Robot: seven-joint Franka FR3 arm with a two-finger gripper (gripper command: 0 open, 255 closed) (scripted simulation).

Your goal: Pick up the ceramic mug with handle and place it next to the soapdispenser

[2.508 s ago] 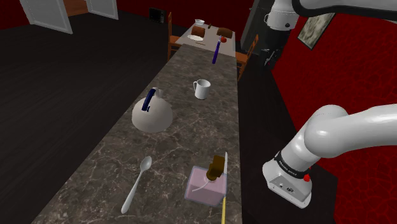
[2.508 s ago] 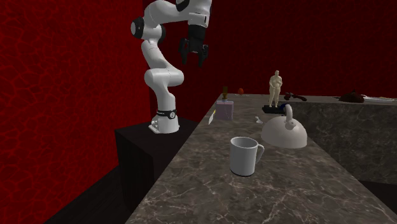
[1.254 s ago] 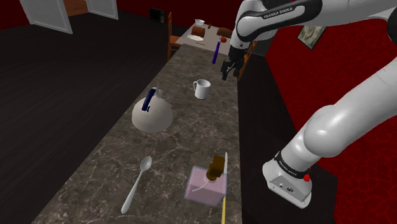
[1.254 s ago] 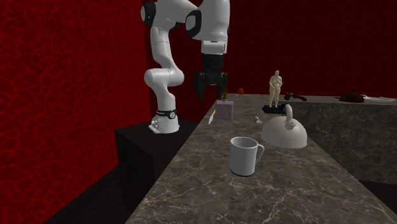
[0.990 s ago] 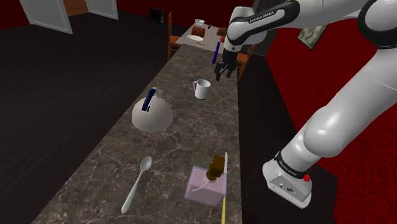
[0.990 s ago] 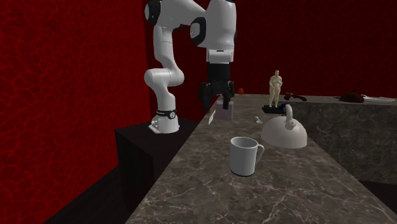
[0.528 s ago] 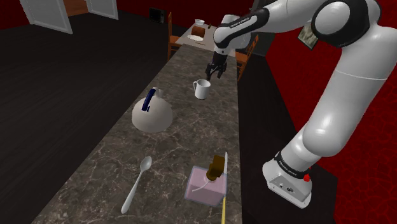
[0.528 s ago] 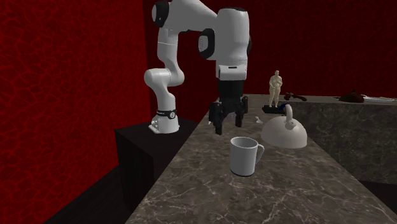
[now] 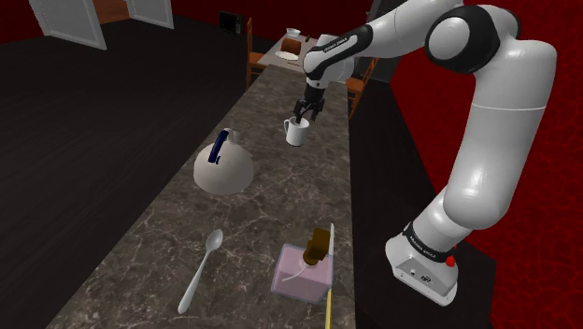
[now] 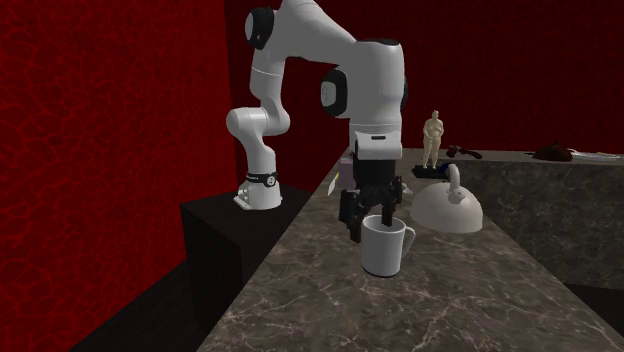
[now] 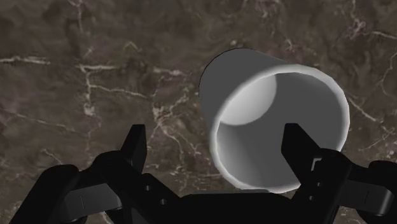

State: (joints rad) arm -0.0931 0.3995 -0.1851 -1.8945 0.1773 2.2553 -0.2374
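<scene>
Now fingers (image 11: 135,147) spread apart, low over white mug (image 11: 267,108) on dark marbled counter (image 11: 76,76).

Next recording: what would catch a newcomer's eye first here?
The big white arm arching over the dark marble counter, its open black fingers straddling the rim of a white mug on the counter's farther half in the shoulder view. Next, the pink soap dispenser near the stand, against deep red walls.
</scene>
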